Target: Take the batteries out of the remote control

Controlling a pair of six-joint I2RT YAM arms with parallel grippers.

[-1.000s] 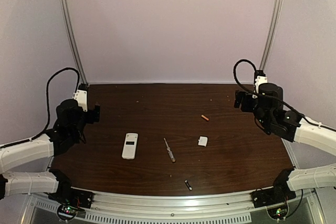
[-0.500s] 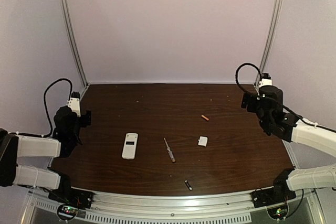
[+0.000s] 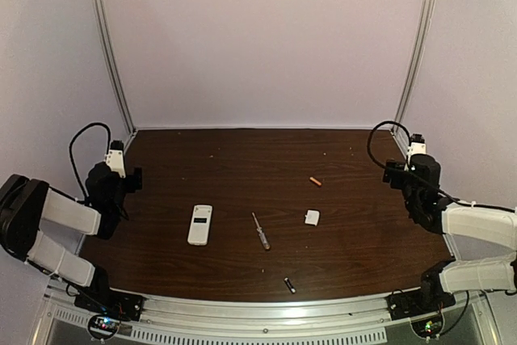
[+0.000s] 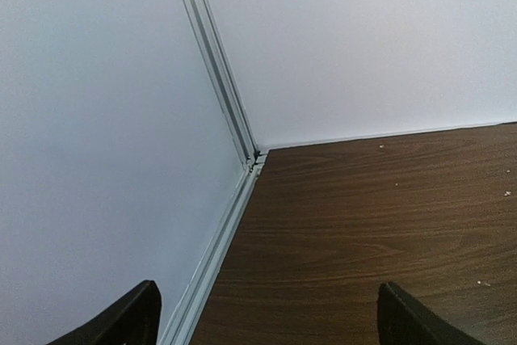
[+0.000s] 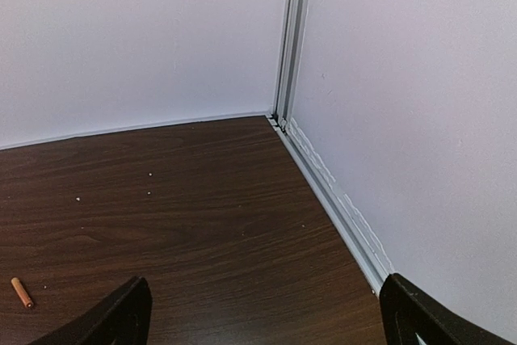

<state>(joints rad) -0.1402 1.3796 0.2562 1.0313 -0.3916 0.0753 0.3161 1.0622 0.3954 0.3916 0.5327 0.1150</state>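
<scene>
The white remote control (image 3: pixel 200 224) lies flat on the dark table, left of centre. The orange-red battery (image 3: pixel 315 181) lies to the right of centre, further back, and shows in the right wrist view (image 5: pixel 22 292) at the lower left. The dark battery with a silvery end (image 3: pixel 289 284) lies near the front edge. My left gripper (image 3: pixel 133 177) is open and empty at the far left edge, facing the back left corner. My right gripper (image 3: pixel 393 169) is open and empty at the far right edge. Fingertips (image 4: pixel 133 317) show wide apart; so do the right ones (image 5: pixel 121 313).
A thin screwdriver with a clear handle (image 3: pixel 260 231) lies right of the remote. A small white square cover (image 3: pixel 312 216) lies further right. Walls and aluminium corner rails (image 4: pixel 234 127) close the table at the left, back and right (image 5: pixel 295 38).
Both arms have pulled back and down toward the table's side edges. The left gripper moved left, the right gripper moved right. The objects on the table have not moved.
</scene>
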